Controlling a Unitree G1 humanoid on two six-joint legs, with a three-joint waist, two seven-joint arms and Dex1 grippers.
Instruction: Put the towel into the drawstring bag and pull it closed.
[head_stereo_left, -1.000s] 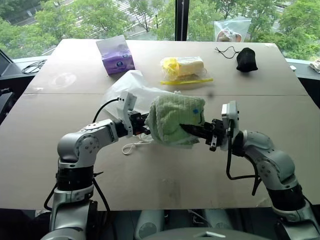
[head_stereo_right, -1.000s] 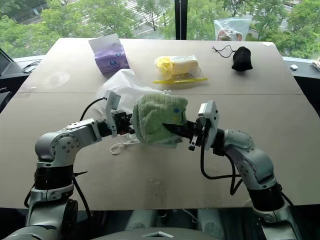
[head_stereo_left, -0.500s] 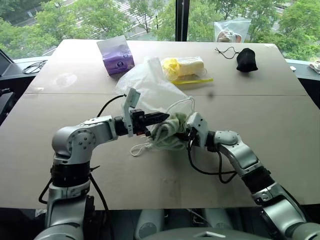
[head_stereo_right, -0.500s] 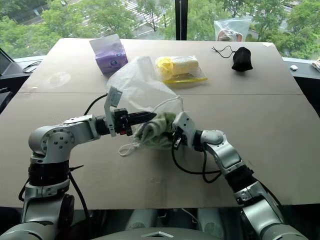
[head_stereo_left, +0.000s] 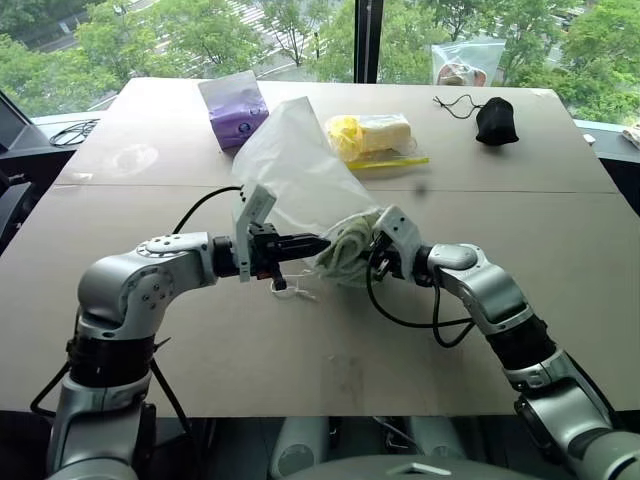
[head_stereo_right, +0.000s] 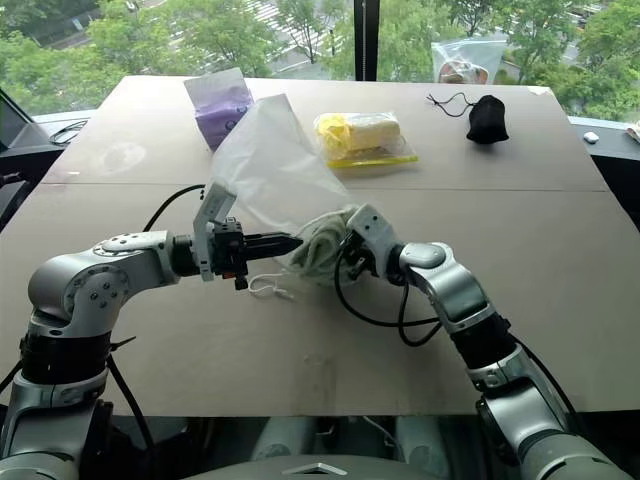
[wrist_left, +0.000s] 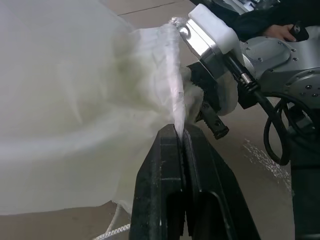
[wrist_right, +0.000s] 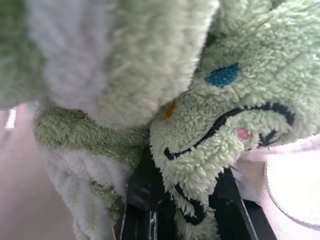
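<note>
The drawstring bag (head_stereo_left: 300, 160) rises from the desk (head_stereo_left: 560, 250), long axis tilted up and away, its mouth low and facing the right gripper (head_stereo_left: 372, 258). That gripper, nearly closed, pinches the towel (head_stereo_left: 345, 250) at the mouth; the towel is partly inside, its inner extent veiled by fabric. The left gripper (wrist_left: 179, 134) is fully closed on the bag's rim. A cord loop (head_stereo_left: 290, 290) trails on the desk.
</note>
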